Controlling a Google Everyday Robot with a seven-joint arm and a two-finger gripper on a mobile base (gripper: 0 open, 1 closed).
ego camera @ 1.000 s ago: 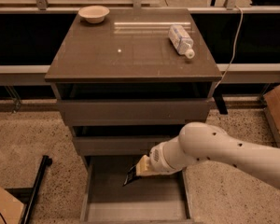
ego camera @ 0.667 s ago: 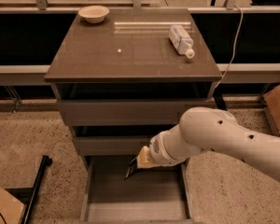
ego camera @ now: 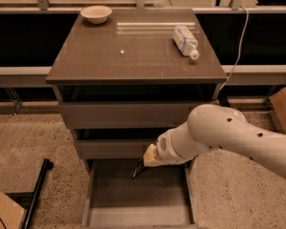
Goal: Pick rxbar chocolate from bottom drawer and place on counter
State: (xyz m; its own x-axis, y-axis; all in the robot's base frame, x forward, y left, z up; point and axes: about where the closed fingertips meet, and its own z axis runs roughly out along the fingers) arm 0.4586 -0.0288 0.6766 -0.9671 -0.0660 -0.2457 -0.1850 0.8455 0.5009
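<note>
My gripper hangs over the back part of the open bottom drawer, just below the front of the middle drawer. It is shut on a small dark flat bar, the rxbar chocolate, which sticks out down and to the left and is held above the drawer's floor. The drawer's floor shows nothing else on it. The counter is the glossy grey-brown cabinet top above. My white arm comes in from the right.
A pale bowl sits at the counter's back left and a clear plastic bottle lies at its back right. The two upper drawers are slightly open. Cardboard boxes stand at right and bottom left; a black stand lies on the floor.
My gripper has risen a little with the dark bar in it, and the arm's elbow has swung up and slightly to the right.
</note>
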